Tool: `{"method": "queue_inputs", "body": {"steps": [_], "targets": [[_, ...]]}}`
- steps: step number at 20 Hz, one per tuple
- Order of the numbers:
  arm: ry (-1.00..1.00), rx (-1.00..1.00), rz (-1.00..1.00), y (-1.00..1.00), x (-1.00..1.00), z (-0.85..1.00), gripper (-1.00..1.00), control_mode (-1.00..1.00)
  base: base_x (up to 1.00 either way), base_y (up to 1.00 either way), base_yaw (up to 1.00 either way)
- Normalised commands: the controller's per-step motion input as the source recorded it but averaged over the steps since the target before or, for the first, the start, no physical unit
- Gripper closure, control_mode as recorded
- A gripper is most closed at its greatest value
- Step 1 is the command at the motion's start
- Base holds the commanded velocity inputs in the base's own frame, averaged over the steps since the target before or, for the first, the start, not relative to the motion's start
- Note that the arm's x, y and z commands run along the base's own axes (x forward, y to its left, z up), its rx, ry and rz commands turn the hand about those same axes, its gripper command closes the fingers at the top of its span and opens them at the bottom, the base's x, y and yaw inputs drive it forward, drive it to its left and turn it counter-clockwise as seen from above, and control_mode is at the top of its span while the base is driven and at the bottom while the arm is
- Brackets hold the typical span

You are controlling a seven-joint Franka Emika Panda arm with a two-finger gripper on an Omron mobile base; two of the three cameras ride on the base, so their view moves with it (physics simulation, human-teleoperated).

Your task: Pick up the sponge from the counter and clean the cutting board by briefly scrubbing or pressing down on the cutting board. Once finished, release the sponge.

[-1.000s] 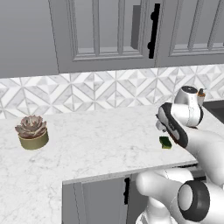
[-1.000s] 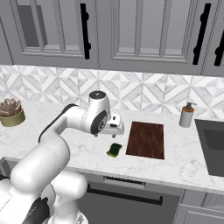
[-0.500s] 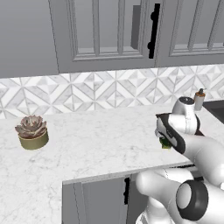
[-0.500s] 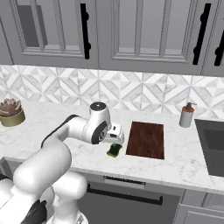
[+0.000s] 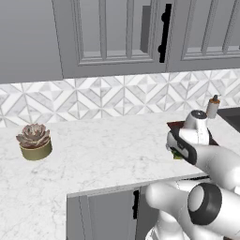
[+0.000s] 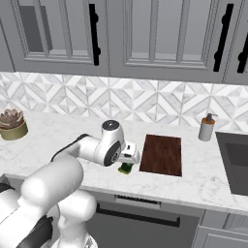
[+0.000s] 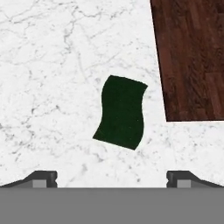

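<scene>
Directly below the spread-fingered gripper [image 7: 112, 179] lies the sponge [image 7: 121, 112] on the counter [image 7: 52, 78], just beside the cutting board [image 7: 192, 57], short axis crossing the finger gap.

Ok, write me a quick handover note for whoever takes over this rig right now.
Gripper: open, nothing held, poised above the sponge, fingertips wide apart.
Sponge: lying on the white marble counter, just off the cutting board, not touching it. In the right base view it sits by the board's near left corner.
Cutting board: bare, on the counter left of the soap dispenser.
Done: gripper lined up over the sponge.
Left: descend, grasp, scrub or press on the board, release.
</scene>
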Motion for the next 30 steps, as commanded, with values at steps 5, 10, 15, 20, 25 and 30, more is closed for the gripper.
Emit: {"method": "queue_inputs", "body": {"steps": [5,10,15,20,25,30], "targets": [[0.00,0.00,0.00,-0.12,0.24,-0.13,-1.00,-1.00,0.00,0.00,0.00],[0.00,0.01,0.00,-0.10,0.17,-0.17,-1.00,-1.00,0.00,0.00,0.00],[0.00,0.04,0.00,-0.06,0.07,-0.24,-1.00,-1.00,0.00,0.00,0.00],[0.00,0.05,0.00,-0.03,0.08,-0.25,-1.00,-1.00,0.00,0.00,0.00],[0.01,0.04,0.00,-0.04,0.29,-0.21,-1.00,-1.00,0.00,0.00,0.00],[0.01,0.03,0.00,-0.02,0.32,-0.23,-1.00,-1.00,0.00,0.00,0.00]]}}
